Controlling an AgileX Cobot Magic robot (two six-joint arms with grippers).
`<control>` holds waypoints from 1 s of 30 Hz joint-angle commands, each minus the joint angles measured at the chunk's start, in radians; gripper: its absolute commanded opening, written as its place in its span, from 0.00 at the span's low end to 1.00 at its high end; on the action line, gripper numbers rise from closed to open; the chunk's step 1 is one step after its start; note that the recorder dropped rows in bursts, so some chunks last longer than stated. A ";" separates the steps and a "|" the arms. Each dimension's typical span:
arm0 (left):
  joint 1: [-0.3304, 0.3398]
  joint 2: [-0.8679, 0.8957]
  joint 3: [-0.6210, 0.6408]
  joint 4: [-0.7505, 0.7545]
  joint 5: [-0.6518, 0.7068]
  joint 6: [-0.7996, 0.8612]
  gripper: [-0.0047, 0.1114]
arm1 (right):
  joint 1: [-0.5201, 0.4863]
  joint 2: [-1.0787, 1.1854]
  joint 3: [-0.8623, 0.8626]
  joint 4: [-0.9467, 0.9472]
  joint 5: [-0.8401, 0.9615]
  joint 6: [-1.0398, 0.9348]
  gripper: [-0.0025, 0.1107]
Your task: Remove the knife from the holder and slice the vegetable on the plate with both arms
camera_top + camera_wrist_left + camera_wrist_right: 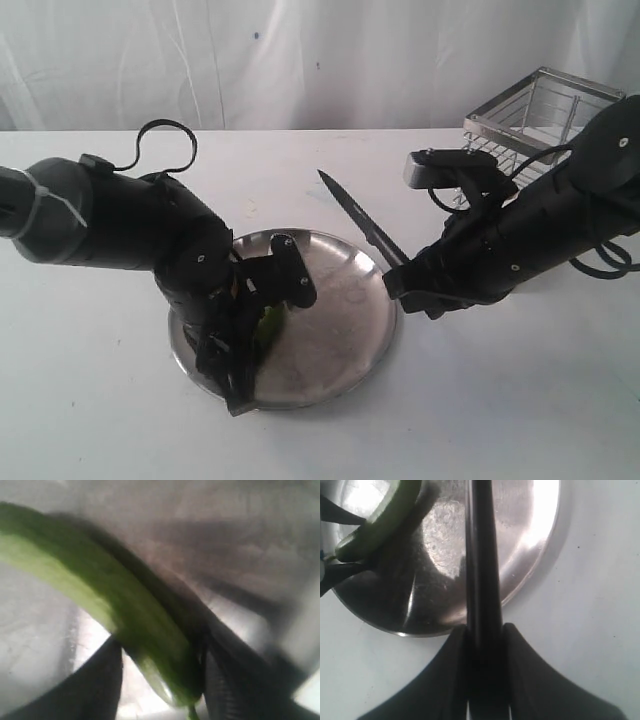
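Observation:
The green chili pepper (269, 324) lies on the left part of the steel plate (345, 335). My left gripper (243, 362) reaches down onto it. In the left wrist view the pepper (115, 600) runs slantwise, its stem end between the two black fingers (100, 680) of the left gripper (161, 639). My right gripper (402, 281) is shut on the handle of the black knife (352, 206), whose blade points up and away over the plate's right rim. From the right wrist, the knife (482, 555) crosses the plate (530, 555), and the pepper (385, 520) lies off to one side of it.
The wire holder (540, 112) stands at the back right, behind the right arm. The white tabletop (500, 400) surrounds the plate. A white curtain hangs behind the table.

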 commanded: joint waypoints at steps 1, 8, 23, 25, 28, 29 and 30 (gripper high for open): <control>-0.005 0.018 0.002 0.054 0.030 -0.001 0.23 | 0.001 -0.005 0.003 0.011 0.002 0.002 0.02; -0.005 -0.028 0.000 0.280 -0.010 -0.036 0.04 | 0.001 -0.005 0.003 0.028 0.002 0.002 0.02; 0.002 0.025 0.000 0.437 -0.089 0.114 0.04 | 0.001 -0.005 0.003 0.018 0.002 0.002 0.02; 0.016 0.023 0.000 0.437 -0.089 0.083 0.04 | 0.001 -0.005 0.003 0.013 0.006 0.002 0.02; 0.043 0.021 0.000 0.437 -0.087 0.021 0.04 | 0.001 -0.005 0.003 0.012 0.010 0.002 0.02; 0.053 0.021 0.000 0.437 -0.084 0.017 0.04 | 0.001 -0.005 0.003 0.012 0.010 0.002 0.02; 0.058 0.021 0.000 0.437 -0.073 0.015 0.04 | 0.001 -0.005 0.003 0.012 0.010 0.002 0.02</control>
